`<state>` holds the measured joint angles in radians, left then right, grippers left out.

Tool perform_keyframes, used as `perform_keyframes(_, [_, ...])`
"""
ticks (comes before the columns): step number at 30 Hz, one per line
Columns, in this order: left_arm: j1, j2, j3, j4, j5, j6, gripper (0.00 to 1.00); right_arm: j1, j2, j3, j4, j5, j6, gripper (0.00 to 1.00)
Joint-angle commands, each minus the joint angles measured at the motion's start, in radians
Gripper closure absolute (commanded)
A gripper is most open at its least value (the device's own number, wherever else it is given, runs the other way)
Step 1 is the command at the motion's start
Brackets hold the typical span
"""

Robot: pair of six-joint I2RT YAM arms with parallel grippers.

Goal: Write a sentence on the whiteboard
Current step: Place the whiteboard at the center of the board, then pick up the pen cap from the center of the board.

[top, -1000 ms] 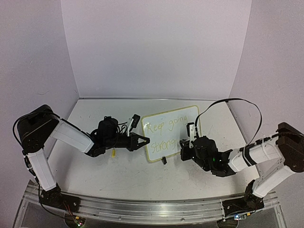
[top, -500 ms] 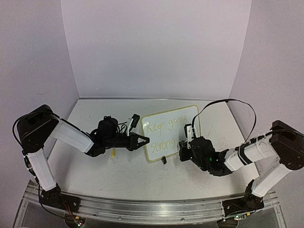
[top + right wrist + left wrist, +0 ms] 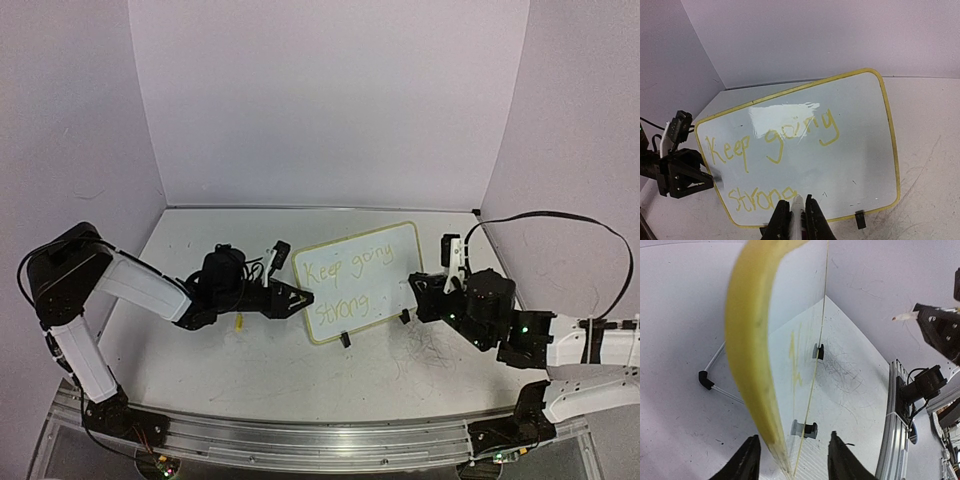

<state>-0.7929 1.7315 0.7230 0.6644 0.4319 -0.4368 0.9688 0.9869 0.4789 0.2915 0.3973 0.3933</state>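
Whiteboard [image 3: 398, 268] stands mid-table, long axis left-right. Sentence [image 3: 771, 142] looks complete in 2 lines. Left claw [image 3: 793, 450] spread, straddling whiteboard's left edge. Right claw [image 3: 796, 205] pinching marker [image 3: 798, 225], tip toward whiteboard's lower edge, lifted away from the writing.

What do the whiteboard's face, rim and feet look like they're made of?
Whiteboard face: glossy white, probably a coated or laminate sheet, since it throws a bright glare patch. Rim: pale yellow-green and smooth, likely plastic. Clip feet: matte black, probably plastic, though too small to be sure.
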Motion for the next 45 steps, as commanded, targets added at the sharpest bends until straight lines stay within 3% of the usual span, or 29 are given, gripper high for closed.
perform_keyframes(1, [0.0,-0.15,-0.041,-0.095,-0.069,0.017,0.44,-0.005,0.001,0.035,-0.077,0.01,-0.033,1.0])
perform_keyframes(8, [0.007,-0.362,-0.151,-0.402,-0.27,-0.112,0.33,-0.005,0.002,0.094,-0.08,-0.026,-0.108,1.0])
perform_keyframes(12, [0.011,-0.371,-0.094,-0.77,-0.488,-0.224,0.33,-0.005,0.008,0.099,-0.08,-0.055,-0.117,1.0])
perform_keyframes(16, [0.046,-0.305,0.0,-0.952,-0.581,-0.237,0.35,-0.005,0.02,0.094,-0.08,-0.088,-0.123,1.0])
perform_keyframes(28, [0.072,-0.018,0.179,-1.029,-0.616,-0.2,0.51,-0.004,-0.05,0.051,-0.086,-0.105,-0.088,1.0])
perform_keyframes(45, [-0.002,0.086,0.204,-1.115,-0.622,-0.229,0.74,-0.004,-0.056,0.055,-0.082,-0.101,-0.109,1.0])
